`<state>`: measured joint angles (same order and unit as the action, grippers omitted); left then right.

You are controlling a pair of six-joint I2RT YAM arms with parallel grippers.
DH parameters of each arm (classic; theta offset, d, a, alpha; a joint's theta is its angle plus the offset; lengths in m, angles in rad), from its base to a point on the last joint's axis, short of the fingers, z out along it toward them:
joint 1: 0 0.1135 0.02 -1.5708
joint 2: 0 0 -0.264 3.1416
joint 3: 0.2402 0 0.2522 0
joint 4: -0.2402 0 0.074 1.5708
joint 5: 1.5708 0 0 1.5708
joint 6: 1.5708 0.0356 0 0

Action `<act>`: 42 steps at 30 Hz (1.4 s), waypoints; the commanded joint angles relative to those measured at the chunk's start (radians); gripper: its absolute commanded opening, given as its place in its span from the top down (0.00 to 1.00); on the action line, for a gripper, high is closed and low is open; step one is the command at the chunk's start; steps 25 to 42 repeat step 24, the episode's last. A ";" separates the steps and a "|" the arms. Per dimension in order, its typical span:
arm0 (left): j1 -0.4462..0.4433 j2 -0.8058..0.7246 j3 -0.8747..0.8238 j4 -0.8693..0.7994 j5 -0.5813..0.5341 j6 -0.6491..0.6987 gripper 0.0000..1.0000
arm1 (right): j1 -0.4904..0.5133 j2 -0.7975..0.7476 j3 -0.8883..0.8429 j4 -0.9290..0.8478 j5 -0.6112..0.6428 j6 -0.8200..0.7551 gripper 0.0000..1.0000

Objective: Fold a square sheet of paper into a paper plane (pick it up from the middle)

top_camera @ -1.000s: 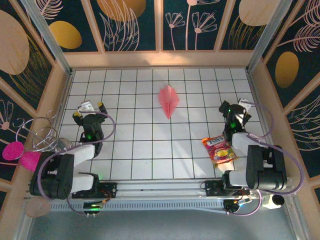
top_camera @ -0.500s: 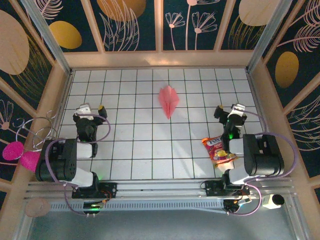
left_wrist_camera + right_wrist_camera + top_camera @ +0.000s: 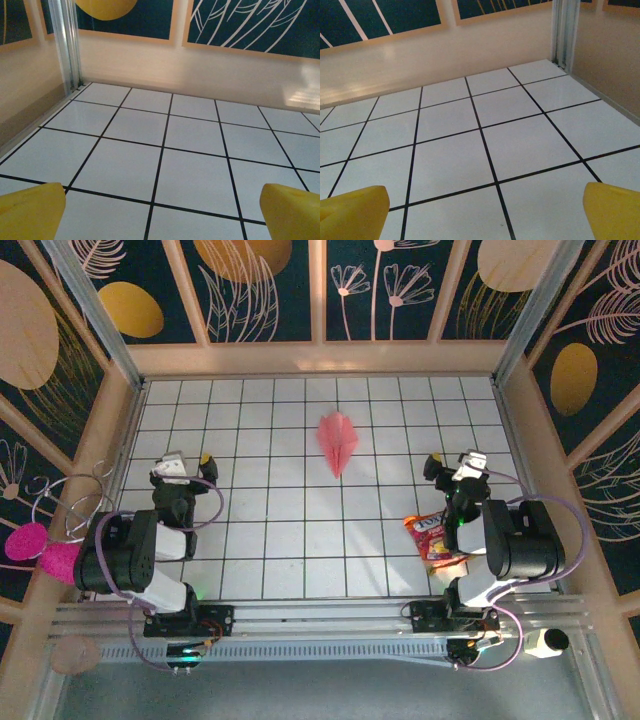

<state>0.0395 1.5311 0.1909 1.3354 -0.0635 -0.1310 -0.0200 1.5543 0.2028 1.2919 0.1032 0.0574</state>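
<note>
Arms retracted, left gripper [image 3: 187, 460] and right gripper [image 3: 453, 462] agape, paper plane [image 3: 338, 443] apart between them

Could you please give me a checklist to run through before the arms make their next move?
1. Paper plane folded, lying on the table apart from both arms: ok.
2. Left gripper open, nothing between its fingers: ok.
3. Right gripper open, nothing between its fingers: ok.
4. Snack packet clear of the right arm: not ok, it lies partly hidden under it.
5. Plane's creases sharp and even: cannot tell, too small.
</note>
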 commanded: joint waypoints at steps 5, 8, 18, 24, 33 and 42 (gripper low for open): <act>0.005 0.001 -0.015 0.080 0.091 0.040 0.01 | 0.000 0.007 0.001 0.060 0.000 -0.019 0.01; 0.005 0.002 -0.013 0.078 0.109 0.047 0.01 | 0.000 0.007 0.000 0.061 0.000 -0.019 0.01; 0.005 0.010 0.032 0.002 0.144 0.061 0.01 | 0.000 0.007 0.001 0.059 0.000 -0.018 0.01; 0.004 0.008 0.026 0.011 0.130 0.057 0.01 | 0.000 0.007 0.000 0.061 0.000 -0.018 0.01; 0.004 0.008 0.026 0.011 0.130 0.057 0.01 | 0.000 0.007 0.000 0.061 0.000 -0.018 0.01; 0.004 0.008 0.026 0.011 0.130 0.057 0.01 | 0.000 0.007 0.000 0.061 0.000 -0.018 0.01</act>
